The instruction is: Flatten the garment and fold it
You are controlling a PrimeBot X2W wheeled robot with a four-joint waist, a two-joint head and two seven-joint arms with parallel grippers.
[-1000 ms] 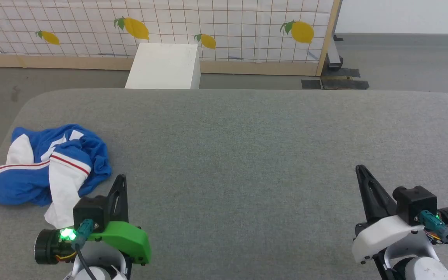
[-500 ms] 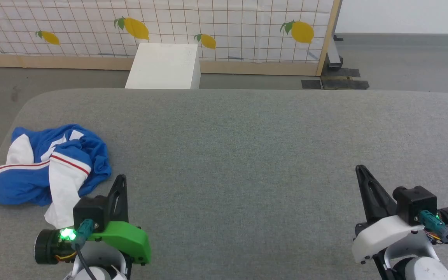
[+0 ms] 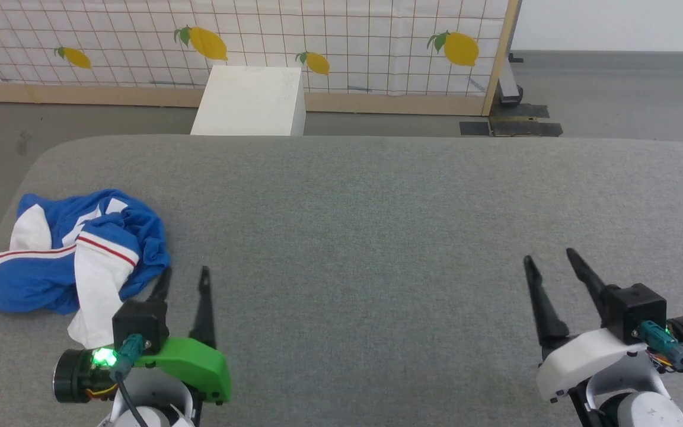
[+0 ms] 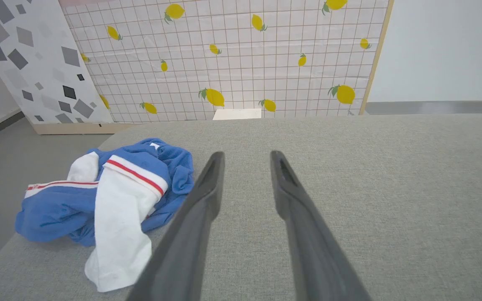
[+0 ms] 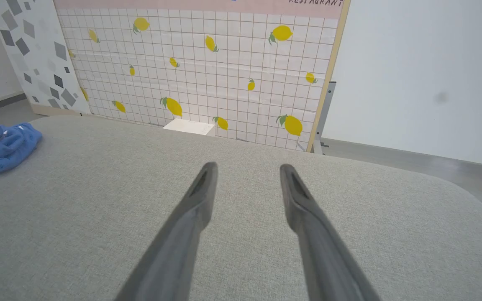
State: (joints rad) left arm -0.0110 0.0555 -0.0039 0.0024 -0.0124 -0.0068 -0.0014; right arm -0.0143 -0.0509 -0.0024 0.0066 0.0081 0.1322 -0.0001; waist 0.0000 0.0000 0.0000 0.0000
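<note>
Table (image 3: pixel 377 196): grey, padded, rounded left edge. Shirt (image 3: pixel 51 267) sits just left of and ahead of the left claw (image 3: pixel 185 271), near that edge, well left of the right claw (image 3: pixel 549 255). Risk: a blind pinch grabs several layers, or a pull drags it off the edge. It's a crumpled blue heap, white sleeve on top, red-white trim showing. Both claws apart, empty.
</note>
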